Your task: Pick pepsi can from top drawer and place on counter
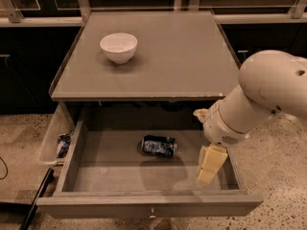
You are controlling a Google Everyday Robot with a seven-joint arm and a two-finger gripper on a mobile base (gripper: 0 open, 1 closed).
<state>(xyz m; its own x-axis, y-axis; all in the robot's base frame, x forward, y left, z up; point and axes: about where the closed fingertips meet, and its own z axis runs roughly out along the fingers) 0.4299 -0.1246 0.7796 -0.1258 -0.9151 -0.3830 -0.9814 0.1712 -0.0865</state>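
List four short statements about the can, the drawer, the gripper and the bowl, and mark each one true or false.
1. The pepsi can lies on its side on the floor of the open top drawer. True.
2. The gripper is clamped on the pepsi can. False: it hangs over the right part of the drawer, apart from the can and to the right of it.
3. A white bowl stands upright on the counter. True.
4. The bowl stands at the counter's front right corner. False: it stands toward the back left.
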